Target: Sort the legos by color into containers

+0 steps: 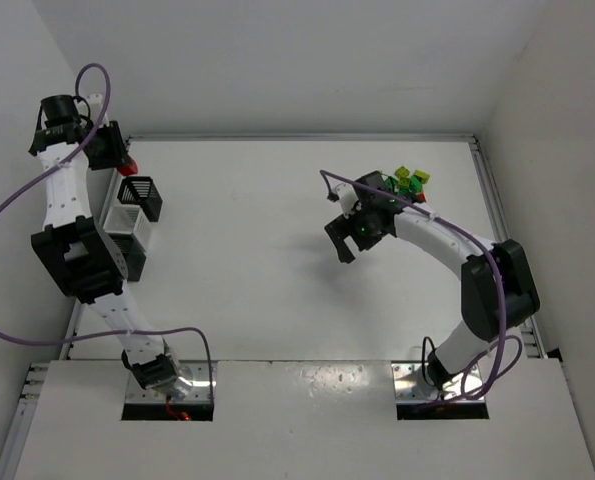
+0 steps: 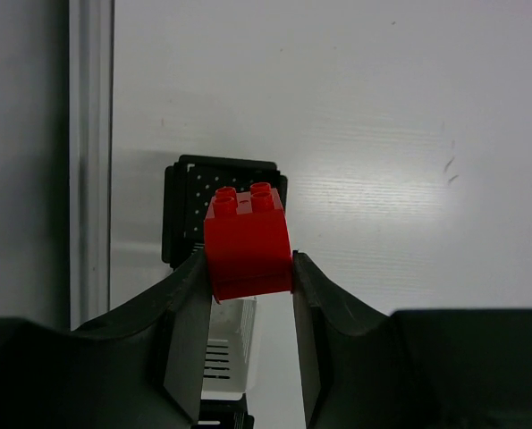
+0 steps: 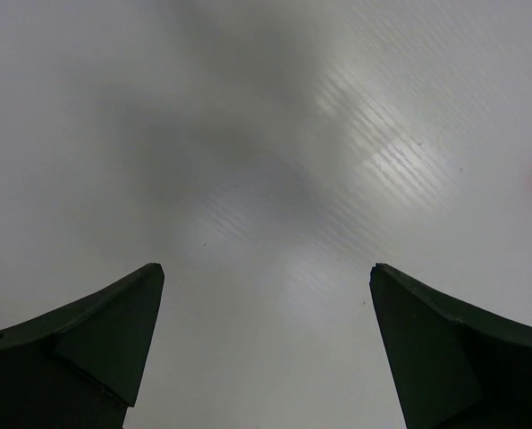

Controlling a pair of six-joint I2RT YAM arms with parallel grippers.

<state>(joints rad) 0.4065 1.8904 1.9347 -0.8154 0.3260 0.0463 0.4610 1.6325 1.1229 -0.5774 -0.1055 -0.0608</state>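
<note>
— How does the left arm (image 1: 72, 255) stand?
— Stretched far along the left edge of the table (image 1: 257, 300), elbow bent, wrist at the far corner. The left pincer (image 2: 248, 268) is clamped on a red brick (image 2: 248, 241), studs pointing out past the fingertips.
— And the bins?
— A black bin (image 1: 147, 200) sits just beside that pincer, with a white bin (image 1: 122, 220) touching its near side. In the wrist view the brick shows in front of the black bin. I can't tell whether it hangs straight above it.
— The right arm (image 1: 497, 285)?
— Folded at the elbow, reaching toward the middle. The right pincer (image 3: 266, 273) is spread wide over bare table, holding nothing.
— The other legos?
— A pile (image 1: 409, 182) of yellow-green, dark green and red ones at the far right, just behind the right wrist.
</note>
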